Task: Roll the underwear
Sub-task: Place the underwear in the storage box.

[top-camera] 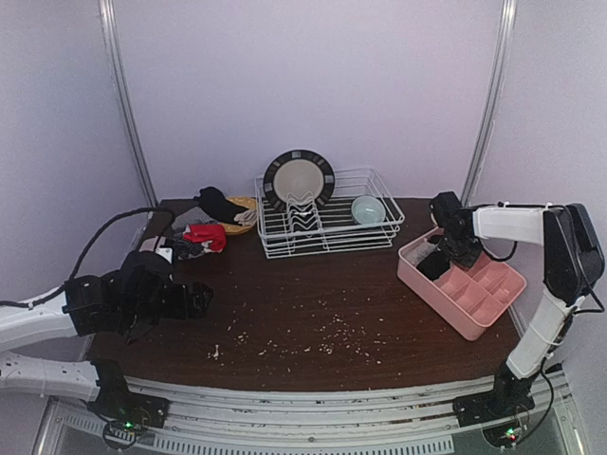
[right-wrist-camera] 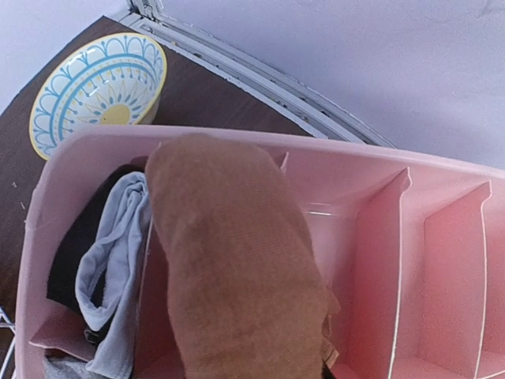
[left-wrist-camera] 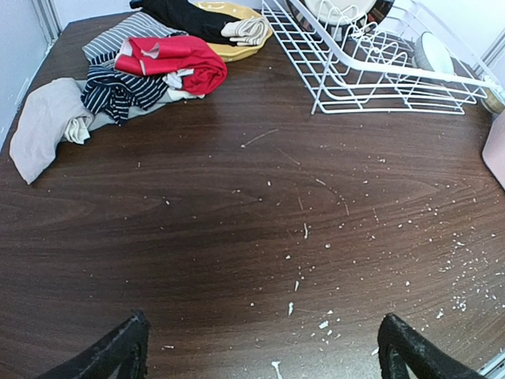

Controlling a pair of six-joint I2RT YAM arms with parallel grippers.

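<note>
Brown roll (right-wrist-camera: 237, 268) fills the middle of the right wrist view, long axis running bottom to top, over the left end of the pink tray (right-wrist-camera: 442, 181) beside a grey piece (right-wrist-camera: 118, 253) lying in a compartment. We can't see the right gripper (top-camera: 446, 248) fingers behind it, so no call on whether they're clamped. The loose underwear pile (left-wrist-camera: 150, 71) sits upper left in the left wrist view, ahead and left of the left gripper (left-wrist-camera: 264, 355) — fingers (left-wrist-camera: 118, 351) spread wide, nothing between. We'd say that arm's clearly nearer.

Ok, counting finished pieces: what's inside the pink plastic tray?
A black cloth and a pale grey cloth share the pink plastic tray's end compartment; the brown cloth roll beside them hides whatever lies beneath it.
</note>
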